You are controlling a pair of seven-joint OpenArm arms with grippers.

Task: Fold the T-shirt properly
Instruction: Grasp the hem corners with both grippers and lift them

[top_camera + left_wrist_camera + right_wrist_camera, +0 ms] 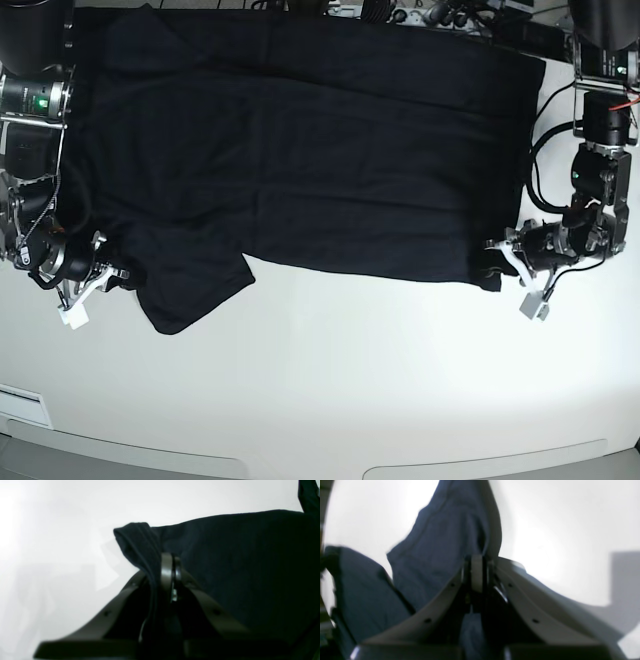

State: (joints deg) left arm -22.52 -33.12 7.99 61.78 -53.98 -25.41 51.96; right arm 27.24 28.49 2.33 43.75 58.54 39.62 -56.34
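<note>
The black T-shirt (300, 150) lies spread flat across the far half of the white table (340, 380), with one sleeve (190, 295) pointing toward the near side. My left gripper (500, 248) is at the shirt's near corner on the base view's right. In the left wrist view my left gripper (170, 565) is shut on a bunched fold of the T-shirt (237, 567). My right gripper (108, 272) is at the shirt's edge beside the sleeve. In the right wrist view my right gripper (477, 565) is shut, and the T-shirt (440, 555) rises from between its closed jaws.
Cables and equipment (430, 12) line the table's far edge behind the shirt. The arm bases stand at the far left (35, 90) and far right (605, 70). Bare white tabletop stretches from the shirt's near edge to the table's front edge (300, 460).
</note>
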